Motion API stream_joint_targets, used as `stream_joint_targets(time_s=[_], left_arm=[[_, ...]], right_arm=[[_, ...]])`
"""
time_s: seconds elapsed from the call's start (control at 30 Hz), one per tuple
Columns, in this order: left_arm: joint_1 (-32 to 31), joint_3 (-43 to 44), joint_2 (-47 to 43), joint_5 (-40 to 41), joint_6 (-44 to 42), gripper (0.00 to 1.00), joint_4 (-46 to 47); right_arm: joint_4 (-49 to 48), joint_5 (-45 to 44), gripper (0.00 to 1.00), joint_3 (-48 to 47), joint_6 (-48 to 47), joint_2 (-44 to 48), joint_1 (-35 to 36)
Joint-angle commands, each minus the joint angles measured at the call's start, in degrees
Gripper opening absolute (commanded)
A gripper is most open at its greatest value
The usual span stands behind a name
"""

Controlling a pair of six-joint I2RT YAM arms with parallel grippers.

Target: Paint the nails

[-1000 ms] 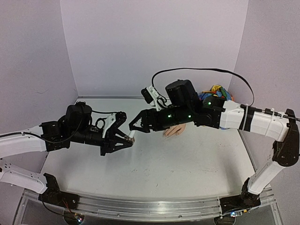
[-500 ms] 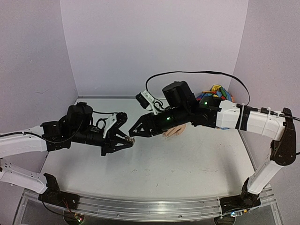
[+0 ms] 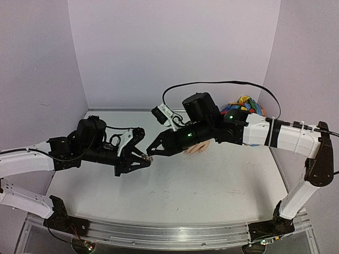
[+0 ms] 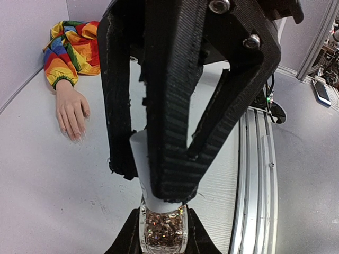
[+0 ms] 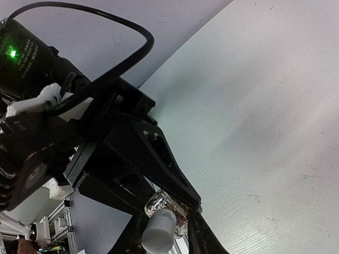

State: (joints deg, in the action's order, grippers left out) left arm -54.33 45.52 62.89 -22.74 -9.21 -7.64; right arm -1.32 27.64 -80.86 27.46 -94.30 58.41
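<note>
A small glitter-filled polish bottle point(image 4: 163, 230) sits clamped in my left gripper point(image 4: 161, 235), which is shut on its glass body above the table. My right gripper point(image 5: 163, 238) meets it tip to tip, and its ribbed fingers point(image 4: 169, 132) press both sides of the white cap point(image 5: 159, 238). In the top view the two grippers join at the bottle point(image 3: 149, 157), left of centre. The peach mannequin hand point(image 4: 71, 111) lies flat with its nails point(image 4: 78, 135) pointing toward the table's middle. Its rainbow sleeve point(image 4: 74, 47) is bunched at the back wall. My right arm hides part of the hand point(image 3: 200, 150).
Purple walls close in the white table point(image 3: 175, 196) on three sides. A metal rail point(image 4: 254, 174) runs along the near edge. The right arm's black cable point(image 3: 222, 83) loops above it. The sleeve point(image 3: 244, 102) lies in the back right corner.
My right gripper has moved left onto the bottle's cap and its fingers have closed in around it. The left gripper and bottle have stayed put.
</note>
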Motion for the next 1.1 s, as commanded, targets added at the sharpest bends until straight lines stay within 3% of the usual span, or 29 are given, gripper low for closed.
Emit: stream_joint_targets(time_s=[0.0, 0.37, 1.07], left_arm=[[0.0, 3.25, 0.01, -0.55, -0.81, 0.0, 1.5], [0.01, 2.91, 0.12, -1.05, -0.85, 0.0, 0.84], [0.01, 3.92, 2.05, -4.81, -0.89, 0.0, -0.53]], right_arm=[[-0.65, 1.35, 0.24, -2.09, -1.39, -0.77, -0.26], [-0.87, 0.53, 0.0, -0.35, -3.43, 0.85, -0.26], [-2.81, -3.12, 0.0, 4.39, -7.63, 7.07, -0.16]])
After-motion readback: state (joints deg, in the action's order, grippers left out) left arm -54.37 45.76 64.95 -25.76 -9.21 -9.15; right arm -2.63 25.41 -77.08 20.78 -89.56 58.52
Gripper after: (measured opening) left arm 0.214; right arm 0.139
